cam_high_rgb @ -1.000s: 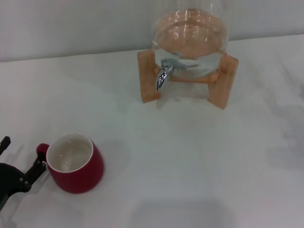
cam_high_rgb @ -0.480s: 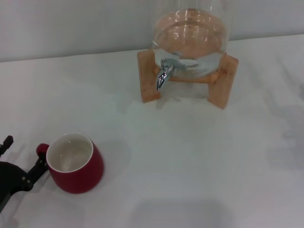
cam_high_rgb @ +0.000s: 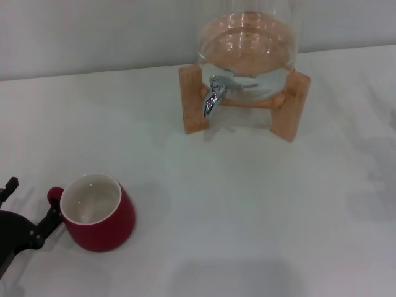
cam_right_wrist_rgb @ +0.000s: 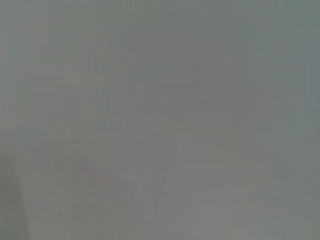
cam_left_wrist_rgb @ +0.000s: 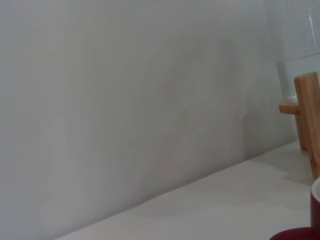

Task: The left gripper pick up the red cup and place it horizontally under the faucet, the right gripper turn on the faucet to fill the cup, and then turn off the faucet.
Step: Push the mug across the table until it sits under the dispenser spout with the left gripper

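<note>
Since a second ago, left gripper [cam_high_rgb: 28,207] no lower, fingers spread beside empty upright red cup [cam_high_rgb: 99,213], gripping nothing.

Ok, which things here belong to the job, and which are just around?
Job:
squat dark red ceramic cup, upright
small chrome faucet
black-fingered left gripper, open beside the cup's handle

Just there:
clear glass dispenser
wooden stand
white table

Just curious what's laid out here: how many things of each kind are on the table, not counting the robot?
Cup: 1
Glass dispenser with faucet: 1
Wooden stand: 1
Total: 3
</note>
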Controlling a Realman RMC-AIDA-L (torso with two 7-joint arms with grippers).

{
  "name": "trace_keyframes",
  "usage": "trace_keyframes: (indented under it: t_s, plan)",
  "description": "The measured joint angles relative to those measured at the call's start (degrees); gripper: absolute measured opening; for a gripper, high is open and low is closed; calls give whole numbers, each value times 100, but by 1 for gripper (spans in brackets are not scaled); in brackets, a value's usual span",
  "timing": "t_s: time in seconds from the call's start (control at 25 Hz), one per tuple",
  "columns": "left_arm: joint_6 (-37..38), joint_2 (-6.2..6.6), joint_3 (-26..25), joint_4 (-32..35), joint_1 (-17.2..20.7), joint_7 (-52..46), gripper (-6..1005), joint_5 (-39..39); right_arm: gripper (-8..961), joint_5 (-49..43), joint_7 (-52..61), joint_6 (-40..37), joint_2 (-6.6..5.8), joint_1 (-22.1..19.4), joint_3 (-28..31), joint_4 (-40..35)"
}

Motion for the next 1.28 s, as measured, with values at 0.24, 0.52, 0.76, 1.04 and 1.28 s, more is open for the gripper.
trace_keyframes:
  t_s: [0.24, 0.52, 0.76, 1.04, 1.28]
  plan:
    - [0, -1, 0, 0, -1, 0, 877, 1, 872, 0, 0, 0, 0, 0, 0, -1]
    - [-90, -9, 0, 30, -17, -24, 813, 1, 872, 0, 0, -2, 0, 0, 0, -1]
    - [-172, -13, 0, 20, -79, -58, 764, 0, 872, 0, 0, -6, 0, 0, 0, -1]
    - [-202, -18, 0, 46, -79, -61, 760, 30, 872, 0, 0, -9, 0, 0, 0, -10]
    - [-202, -17, 0, 54, -79, -62, 757, 76, 872, 0, 0, -9, 0, 7, 0, -18]
